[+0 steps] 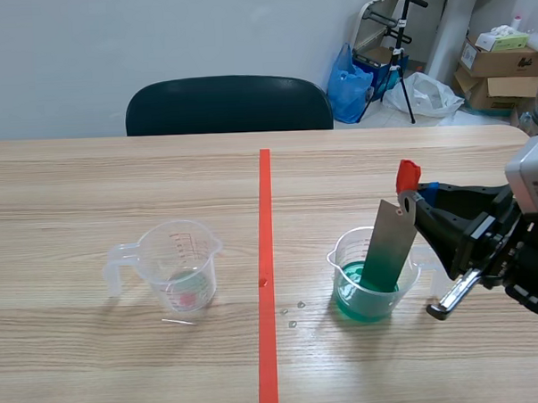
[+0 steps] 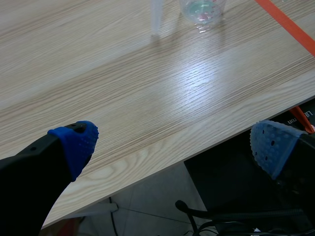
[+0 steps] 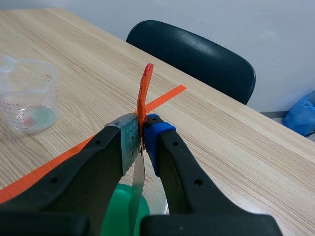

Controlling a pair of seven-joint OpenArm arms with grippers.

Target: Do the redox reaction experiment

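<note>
Right gripper (image 1: 414,198) clamps a red-tipped strip (image 1: 389,245), tilted into 1 beaker (image 1: 341,254) of green liquid (image 1: 367,302); left gripper (image 2: 172,147), fingers spread, hangs over the edge of the table (image 2: 147,93).

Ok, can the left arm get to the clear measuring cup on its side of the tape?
Probably yes. The left gripper is open near the table edge, and the clear measuring cup stands ahead with nothing between. The right gripper, shut on the metal strip, is beyond the tape.

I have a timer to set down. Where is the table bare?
Bare: left of the left cup, and the far band between the cups and the chair. Crowded: the right cup, where the right gripper holds the metal strip.
</note>
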